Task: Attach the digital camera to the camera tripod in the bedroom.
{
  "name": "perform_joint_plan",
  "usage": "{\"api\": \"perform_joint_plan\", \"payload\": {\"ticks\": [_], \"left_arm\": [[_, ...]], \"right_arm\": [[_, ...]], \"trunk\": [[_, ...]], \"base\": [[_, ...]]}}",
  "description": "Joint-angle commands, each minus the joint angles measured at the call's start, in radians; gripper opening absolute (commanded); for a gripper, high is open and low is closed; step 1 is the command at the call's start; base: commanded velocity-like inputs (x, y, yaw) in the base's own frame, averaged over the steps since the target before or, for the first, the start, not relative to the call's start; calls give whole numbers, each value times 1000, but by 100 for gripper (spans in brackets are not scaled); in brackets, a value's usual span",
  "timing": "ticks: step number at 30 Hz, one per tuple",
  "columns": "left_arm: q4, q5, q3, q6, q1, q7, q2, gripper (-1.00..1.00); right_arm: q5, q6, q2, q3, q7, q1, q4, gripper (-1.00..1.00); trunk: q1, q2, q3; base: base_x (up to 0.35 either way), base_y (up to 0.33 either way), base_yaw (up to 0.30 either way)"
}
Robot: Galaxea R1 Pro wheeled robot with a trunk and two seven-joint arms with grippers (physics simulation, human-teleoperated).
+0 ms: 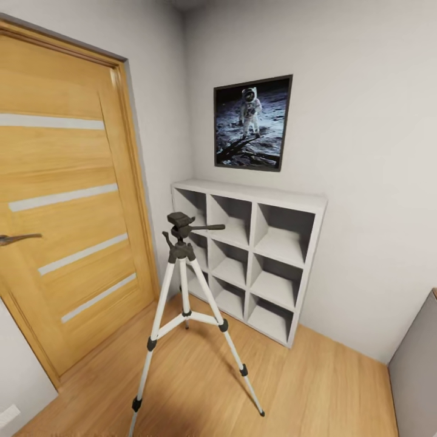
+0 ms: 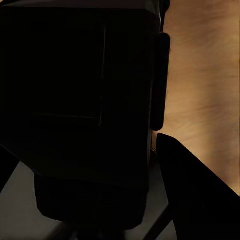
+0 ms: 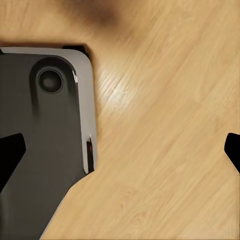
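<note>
Head view: camera tripod stands upright on plank floor at 12 o'clock, head bare, by white shelving; left wrist view has a dark bulk, likely digital camera, close against left fingers, grip unreadable; right fingers spread, empty.

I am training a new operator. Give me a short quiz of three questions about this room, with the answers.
1. True or false: the camera tripod has nothing mounted on its head.
2. What hangs on the wall above the white shelf? A: a clock. B: an astronaut picture. C: a mirror.
3. Fill in: in the head view, the wooden door is to the ___ of the tripod.

Key: 1 true; 2 B, the astronaut picture; 3 left.
</note>
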Motion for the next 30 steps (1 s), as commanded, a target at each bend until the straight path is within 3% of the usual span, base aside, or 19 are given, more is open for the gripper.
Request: {"api": "perform_joint_plan", "payload": {"ticks": [1, 14, 22, 30], "left_arm": [[0, 0, -2, -3, -1, 2, -1, -100], [0, -2, -2, -2, -1, 2, -4, -100], [0, -41, -2, -1, -1, 3, -6, -100], [1, -46, -2, -1, -1, 3, -6, -100]], "right_arm": [[9, -6, -1, -9, 2, -1, 3, 100], [9, -6, -1, -9, 3, -1, 3, 100], [7, -6, -3, -10, 2, -1, 3, 100], [7, -6, -4, -10, 2, -1, 3, 100]], "trunk": [[1, -2, -2], [1, -2, -2], [1, -2, -2], [1, -2, -2]], "base": [[0, 0, 277], [46, -22, 250], [225, -149, 37], [246, -186, 1]]}}
